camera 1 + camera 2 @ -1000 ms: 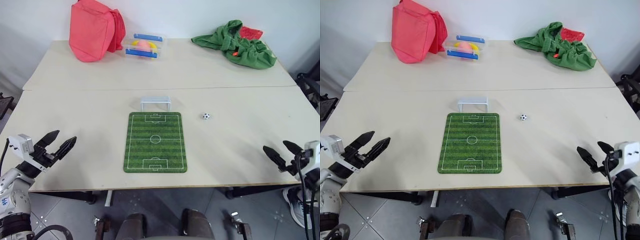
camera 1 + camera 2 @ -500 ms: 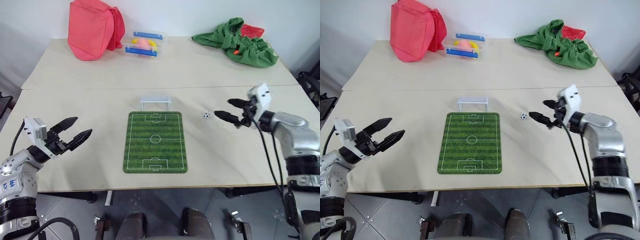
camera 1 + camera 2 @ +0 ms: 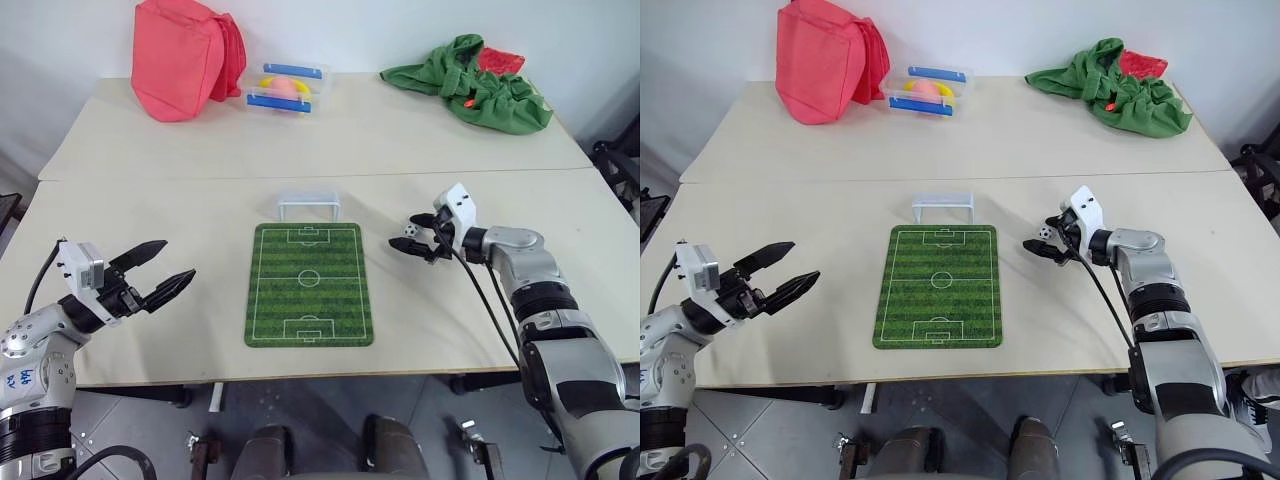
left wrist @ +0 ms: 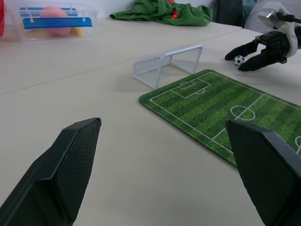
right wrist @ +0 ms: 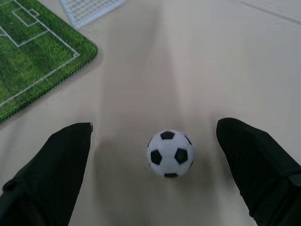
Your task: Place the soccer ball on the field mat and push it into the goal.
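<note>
Right end effector (image 3: pixel 411 233) spread wide around the soccer ball (image 3: pixel 410 230).
Ball rests on the bench (image 3: pixel 150 215), beside the field mat (image 3: pixel 310 284); left end effector (image 3: pixel 158 267) also wide.

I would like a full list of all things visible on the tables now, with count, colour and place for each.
soccer ball: one, white with black patches, on the bare table right of the mat, between the right gripper's fingers, not touched
field mat: one, green with white lines, centre of near table
goal: one, white, at the mat's far end
red bag: one, far left
clear box: one, blue handles, pink and yellow toys inside, beside the bag
green cloth heap: one, far right, something red behind it
left gripper: open, above the table's near left edge
right gripper: open around the ball
</note>
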`<state>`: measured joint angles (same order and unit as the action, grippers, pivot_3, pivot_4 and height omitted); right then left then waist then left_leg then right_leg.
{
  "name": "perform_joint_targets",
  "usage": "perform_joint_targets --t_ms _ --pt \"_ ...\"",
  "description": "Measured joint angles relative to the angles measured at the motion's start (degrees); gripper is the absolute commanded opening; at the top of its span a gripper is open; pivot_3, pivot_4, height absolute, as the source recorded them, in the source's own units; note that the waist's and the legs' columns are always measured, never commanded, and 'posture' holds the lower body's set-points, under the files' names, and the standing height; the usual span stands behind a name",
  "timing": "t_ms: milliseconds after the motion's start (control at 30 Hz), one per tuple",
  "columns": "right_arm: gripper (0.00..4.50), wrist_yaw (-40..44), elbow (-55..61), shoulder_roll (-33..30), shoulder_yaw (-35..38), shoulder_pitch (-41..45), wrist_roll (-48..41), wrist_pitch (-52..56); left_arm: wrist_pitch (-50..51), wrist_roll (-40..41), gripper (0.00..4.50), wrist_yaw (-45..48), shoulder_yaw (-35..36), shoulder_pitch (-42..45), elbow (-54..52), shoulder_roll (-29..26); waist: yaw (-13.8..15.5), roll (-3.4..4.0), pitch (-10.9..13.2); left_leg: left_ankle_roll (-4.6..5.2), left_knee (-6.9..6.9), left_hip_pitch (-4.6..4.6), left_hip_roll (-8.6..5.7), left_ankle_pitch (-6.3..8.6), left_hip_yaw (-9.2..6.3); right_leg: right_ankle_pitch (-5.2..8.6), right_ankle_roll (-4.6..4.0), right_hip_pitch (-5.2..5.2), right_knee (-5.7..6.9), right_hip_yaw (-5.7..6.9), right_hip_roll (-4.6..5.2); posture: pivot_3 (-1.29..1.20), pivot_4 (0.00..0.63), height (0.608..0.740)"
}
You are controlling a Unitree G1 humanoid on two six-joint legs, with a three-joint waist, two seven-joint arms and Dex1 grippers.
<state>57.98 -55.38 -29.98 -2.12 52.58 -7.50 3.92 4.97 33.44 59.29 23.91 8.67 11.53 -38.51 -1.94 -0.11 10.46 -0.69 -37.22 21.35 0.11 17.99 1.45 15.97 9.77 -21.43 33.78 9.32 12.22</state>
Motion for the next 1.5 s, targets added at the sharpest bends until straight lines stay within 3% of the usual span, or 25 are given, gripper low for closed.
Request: perform_joint_targets --t_ms 67,367,400,533,700,867,967,1133,1267,1500 --pt "3.92 0.1 -0.2 0.0 0.0 0.0 0.7 -0.7 0.0 0.0 4.5 -0.4 0.1 -0.3 -0.3 0.0 0.0 0.0 0.0 0.0 0.0 -0.01 0.0 0.0 0.01 0.0 0.0 0.0 0.01 -0.02 0.0 0.0 0.15 0.74" --pt "0.95 0.5 -0.2 0.0 0.2 -0.4 2.3 -2.7 0.1 0.1 4.5 -0.5 0.4 -0.7 -1.1 0.0 0.0 0.0 0.0 0.0 0.0 -0.02 0.0 0.0 0.04 0.0 0.0 0.0 0.0 -0.04 0.0 0.0 0.15 0.74" --pt "0.84 0.6 -0.2 0.0 0.2 -0.4 2.3 -2.8 0.1 0.1 4.5 -0.4 0.4 -0.7 -1.1 0.0 0.0 0.0 0.0 0.0 0.0 -0.03 0.0 0.0 0.04 0.0 0.0 0.0 0.01 -0.04 0.0 0.0 0.15 0.74" --pt "0.84 3.4 5.3 -0.3 0.2 -2.4 1.5 -1.0 0.2 0.4 4.5 1.3 0.4 -1.8 -1.6 0.0 0.0 0.01 0.0 0.0 0.02 -0.01 0.0 0.0 0.05 0.0 0.0 -0.03 0.0 -0.05 0.0 0.0 0.15 0.74" --pt "0.84 10.2 28.1 -0.8 -1.0 -5.3 -3.3 8.7 0.1 0.6 4.5 4.4 0.3 -2.7 -1.9 -0.1 0.0 0.05 0.0 -0.02 0.0 -0.04 0.06 0.01 0.08 0.0 0.0 -0.06 0.05 -0.1 -0.05 0.0 0.15 0.74" --pt "0.84 15.4 48.5 0.3 -9.5 -12.1 -6.9 18.4 -0.9 0.1 4.5 8.5 -0.7 -6.4 -2.2 -0.3 0.3 0.04 0.0 -0.05 0.0 -0.04 0.07 0.03 0.09 0.0 0.0 -0.06 0.04 -0.11 -0.07 0.0 0.15 0.74" --pt "0.84 17.0 53.8 1.2 -14.6 -13.8 -7.2 20.0 -1.3 0.0 4.5 10.7 -1.7 -8.6 -3.5 -0.3 0.3 0.04 0.0 -0.04 -0.07 -0.03 0.07 0.03 0.1 0.0 0.0 -0.06 0.06 -0.14 -0.07 0.0 0.15 0.74" --pt "0.84 19.2 55.0 1.8 -20.5 -14.1 -5.1 16.8 -2.7 0.1 4.5 14.1 -2.5 -10.9 -6.0 -0.3 0.4 0.01 0.0 -0.04 -0.12 -0.05 0.08 0.04 0.12 0.0 -0.01 -0.06 0.1 -0.17 -0.07 0.0 0.15 0.74" --pt "0.84 18.8 50.5 6.6 -24.7 -13.1 -2.6 14.0 -3.8 0.5 4.5 15.1 -2.4 -10.2 -6.5 -0.3 0.2 0.0 0.0 -0.05 -0.13 -0.06 0.13 0.04 0.13 -0.01 -0.02 -0.08 0.13 -0.19 -0.13 0.0 0.15 0.74" --pt "0.84 18.3 44.4 9.7 -25.6 -11.0 0.0 10.5 -5.0 0.6 4.5 15.0 -2.4 -11.2 -6.6 0.4 0.2 0.0 0.0 -0.1 -0.13 -0.07 0.27 0.07 0.14 -0.02 -0.04 -0.08 0.09 -0.2 -0.27 0.0 0.15 0.74"
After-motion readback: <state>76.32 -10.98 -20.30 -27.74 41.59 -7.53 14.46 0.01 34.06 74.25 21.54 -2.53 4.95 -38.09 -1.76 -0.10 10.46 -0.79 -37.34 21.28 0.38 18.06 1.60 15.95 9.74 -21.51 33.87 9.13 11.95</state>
